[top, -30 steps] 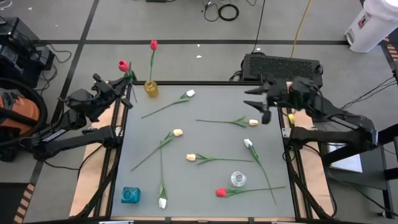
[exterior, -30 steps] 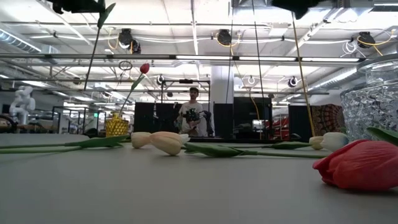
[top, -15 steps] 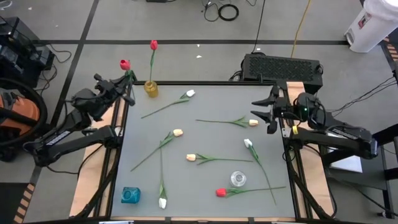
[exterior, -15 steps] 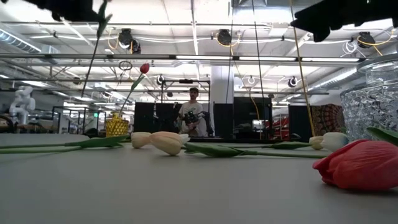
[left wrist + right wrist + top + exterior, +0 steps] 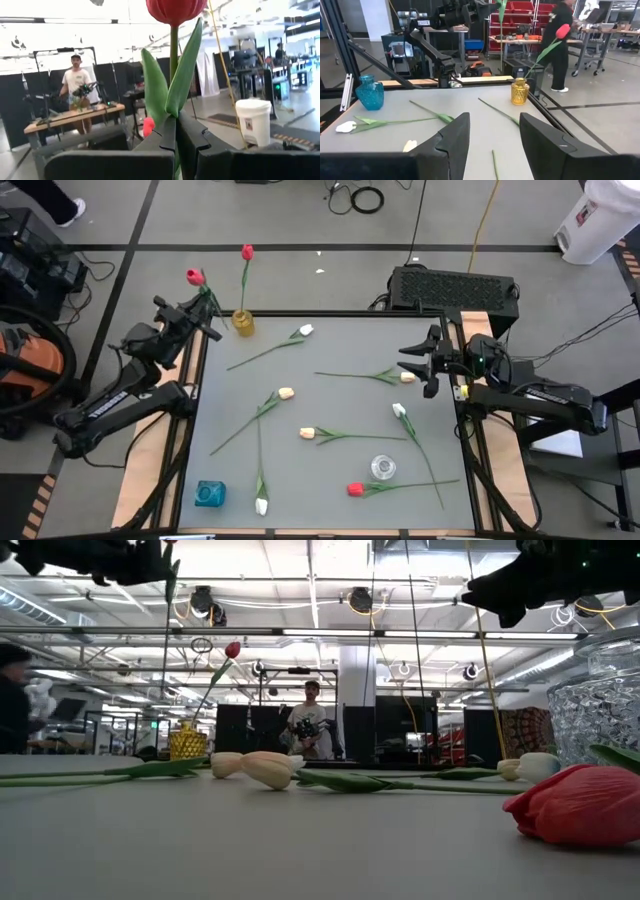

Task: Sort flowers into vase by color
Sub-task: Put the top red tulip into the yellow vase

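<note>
The left gripper (image 5: pixel 203 320), at the upper left of the high view, pinches a red tulip (image 5: pixel 194 277) by its stem, bud up, likely so it can drop stem-first into the yellow vase (image 5: pixel 243 322) just beside it, which already holds one red flower (image 5: pixel 247 252). The right gripper (image 5: pixel 428 360), fingers partly open and empty, hangs at the table's (image 5: pixel 340 480) right edge near a cream tulip (image 5: pixel 407 377), probably its next pick.

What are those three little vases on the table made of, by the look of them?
The yellow vase looks like amber glass with a dimpled, shiny surface. The blue vase seems to be translucent teal glass, also textured. The clear vase looks like cut or pressed glass: its facets sparkle. Moulded plastic could look alike, so glass is only likely.
</note>
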`<move>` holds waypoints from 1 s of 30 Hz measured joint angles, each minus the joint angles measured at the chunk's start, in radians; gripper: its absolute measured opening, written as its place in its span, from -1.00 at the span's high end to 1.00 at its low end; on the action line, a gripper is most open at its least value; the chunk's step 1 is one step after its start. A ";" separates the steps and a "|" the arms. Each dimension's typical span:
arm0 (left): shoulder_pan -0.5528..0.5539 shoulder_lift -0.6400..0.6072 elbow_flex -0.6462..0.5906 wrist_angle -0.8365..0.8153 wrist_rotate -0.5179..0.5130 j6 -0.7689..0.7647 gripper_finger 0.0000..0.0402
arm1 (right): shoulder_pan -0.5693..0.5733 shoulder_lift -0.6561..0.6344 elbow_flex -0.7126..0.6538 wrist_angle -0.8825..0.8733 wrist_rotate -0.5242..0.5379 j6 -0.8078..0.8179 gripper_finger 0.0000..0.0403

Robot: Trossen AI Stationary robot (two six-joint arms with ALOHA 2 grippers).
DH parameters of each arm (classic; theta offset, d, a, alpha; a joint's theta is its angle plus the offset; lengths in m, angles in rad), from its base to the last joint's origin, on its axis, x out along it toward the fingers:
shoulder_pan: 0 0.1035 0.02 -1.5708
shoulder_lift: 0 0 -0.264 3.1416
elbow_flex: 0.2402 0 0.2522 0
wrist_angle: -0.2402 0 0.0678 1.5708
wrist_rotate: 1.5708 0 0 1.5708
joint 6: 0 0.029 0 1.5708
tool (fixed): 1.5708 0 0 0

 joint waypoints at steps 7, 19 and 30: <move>0.107 0.163 0.000 0.117 0.038 -0.060 1.00 | 0.001 0.000 0.000 0.010 0.000 0.001 0.18; 0.174 0.343 -0.001 0.337 0.083 -0.105 1.00 | 0.001 0.000 0.000 0.013 -0.004 0.026 0.18; 0.231 0.351 -0.001 0.337 0.116 -0.121 1.00 | 0.001 0.000 0.000 0.011 -0.004 0.025 0.18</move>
